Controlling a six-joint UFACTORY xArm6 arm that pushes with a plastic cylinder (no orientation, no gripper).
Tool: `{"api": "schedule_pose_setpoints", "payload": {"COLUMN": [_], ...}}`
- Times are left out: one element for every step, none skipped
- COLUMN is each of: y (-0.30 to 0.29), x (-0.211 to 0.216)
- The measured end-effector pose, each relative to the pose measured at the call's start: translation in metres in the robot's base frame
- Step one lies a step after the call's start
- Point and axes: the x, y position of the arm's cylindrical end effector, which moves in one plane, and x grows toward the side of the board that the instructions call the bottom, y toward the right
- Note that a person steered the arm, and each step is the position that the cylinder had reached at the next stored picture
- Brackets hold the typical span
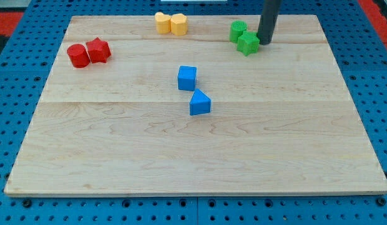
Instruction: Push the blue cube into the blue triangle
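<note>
The blue cube (187, 77) sits near the middle of the wooden board (193, 156). The blue triangle (199, 103) lies just below and to the right of it, with their corners almost touching. My tip (265, 43) is at the view's top right, right beside the green blocks and far from both blue blocks, up and to their right.
Two green blocks (243, 37) sit at the top right, just left of my tip. Two yellow blocks (171, 23) sit at the top centre edge. A red cylinder (77, 55) and a red star-like block (99, 50) sit at the upper left.
</note>
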Motion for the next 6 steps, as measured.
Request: {"api": "schedule_pose_setpoints", "payload": {"y": [0.017,-0.012,-0.101,-0.176,-0.177,-0.143], "x": [0.056,0.095,0.06,0.061,0.115,0.131]}}
